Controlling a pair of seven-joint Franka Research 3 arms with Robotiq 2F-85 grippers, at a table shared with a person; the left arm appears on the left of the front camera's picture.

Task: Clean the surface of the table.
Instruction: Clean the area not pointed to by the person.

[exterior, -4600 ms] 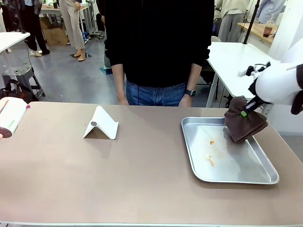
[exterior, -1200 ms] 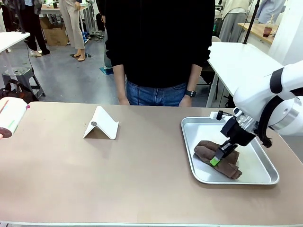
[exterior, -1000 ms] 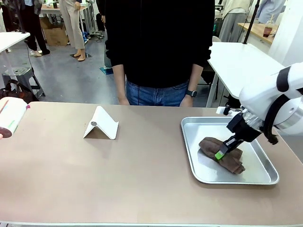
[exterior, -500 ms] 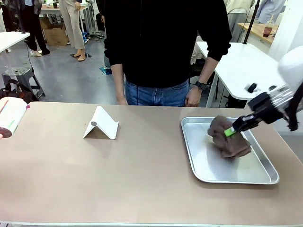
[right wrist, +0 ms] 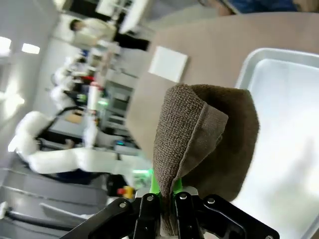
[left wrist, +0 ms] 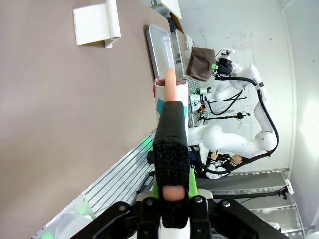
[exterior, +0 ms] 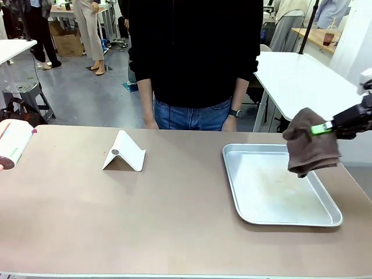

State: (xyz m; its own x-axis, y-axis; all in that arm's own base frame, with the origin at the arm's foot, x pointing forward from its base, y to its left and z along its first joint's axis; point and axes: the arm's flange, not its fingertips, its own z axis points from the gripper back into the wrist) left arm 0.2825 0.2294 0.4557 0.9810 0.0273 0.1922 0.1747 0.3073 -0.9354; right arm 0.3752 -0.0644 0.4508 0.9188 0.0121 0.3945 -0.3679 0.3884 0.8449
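The right tool (exterior: 323, 127) is clamped on a brown cloth (exterior: 311, 148), which hangs in loose folds above the far right part of a silver tray (exterior: 232, 180). The cloth's lowest corner appears to be lifted off the tray floor. In the right wrist view the black fingers (right wrist: 149, 209) pinch a fold of the cloth (right wrist: 204, 134) tightly, with a strip of green pad showing between them. The tray (right wrist: 279, 99) lies below and beyond.

The table (exterior: 145, 215) is the wide brownish-taupe surface filling the lower half of the front view. The tray sits on its right side. A white folded stand (exterior: 125, 152) rests left of the middle, well apart from the tray.

At the left edge of the front view, a white roll (exterior: 13, 144) with a dark end sits over the table's edge. In the left wrist view the left tool (left wrist: 171, 114) is closed on the peach-coloured handle of this roll (left wrist: 172, 97), above the table top (left wrist: 60, 114). Farther off in that view are the stand (left wrist: 94, 25), the tray (left wrist: 162, 47) and the cloth (left wrist: 201, 63) hanging from the other arm.

A person (exterior: 195, 52) in a black top and jeans stands at the far side of the table with both arms down and a watch (exterior: 233, 114) on one wrist.
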